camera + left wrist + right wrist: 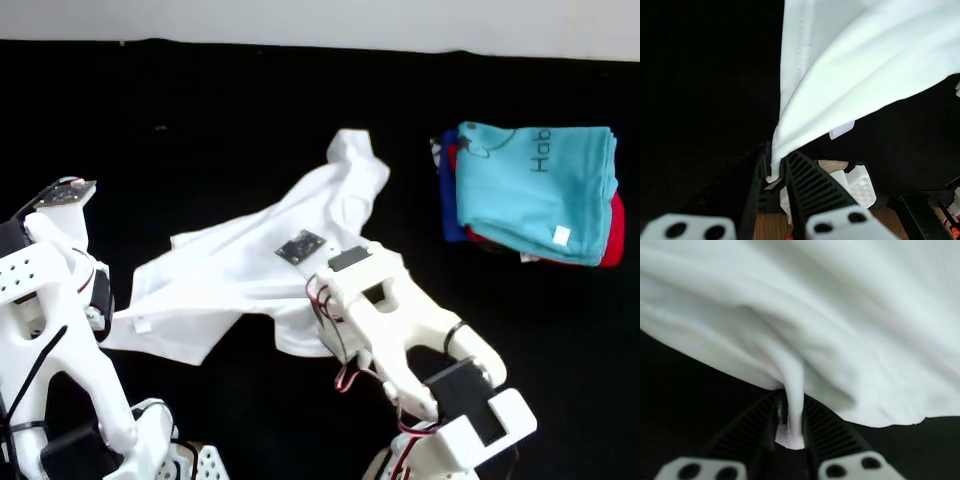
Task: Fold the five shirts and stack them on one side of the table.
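A white shirt [260,260] lies crumpled and stretched across the middle of the black table. My left gripper [777,167] is shut on its near-left edge, and the white shirt [855,65] pulls taut away from the fingers. My right gripper [790,427] is shut on a pinched fold of the white shirt [840,315] at its near hem. In the high view the left arm [50,300] stands at the shirt's left corner and the right arm [380,300] over its near middle. A stack of folded shirts [535,190], teal on top over red and blue, sits at the far right.
The black table cloth [200,120] covers the table, with bare room at the far left and along the near right. Wooden table surface [835,167] and white arm parts show beneath the left gripper.
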Available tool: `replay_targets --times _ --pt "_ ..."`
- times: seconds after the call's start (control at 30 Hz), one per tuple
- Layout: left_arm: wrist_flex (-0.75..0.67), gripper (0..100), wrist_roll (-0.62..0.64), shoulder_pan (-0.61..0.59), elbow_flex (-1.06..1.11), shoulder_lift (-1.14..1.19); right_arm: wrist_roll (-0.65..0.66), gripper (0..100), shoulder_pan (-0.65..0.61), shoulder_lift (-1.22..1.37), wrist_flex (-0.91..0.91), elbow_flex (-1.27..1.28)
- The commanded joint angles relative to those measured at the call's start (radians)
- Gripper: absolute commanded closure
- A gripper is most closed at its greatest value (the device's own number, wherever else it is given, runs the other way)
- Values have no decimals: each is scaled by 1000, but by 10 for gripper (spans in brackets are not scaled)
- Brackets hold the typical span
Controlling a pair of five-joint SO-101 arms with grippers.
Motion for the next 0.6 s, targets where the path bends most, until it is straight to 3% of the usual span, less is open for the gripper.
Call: replay_targets --times 0.0,0.33,0.57 --pt "11 992 -9 10 -28 -7 -17 993 28 -24 1 18" --pt "11 992 -9 12 -28 -7 -14 993 240 -464 234 -125" --pt "14 992 -3 33 -68 -15 -14 993 354 -599 220 -154"
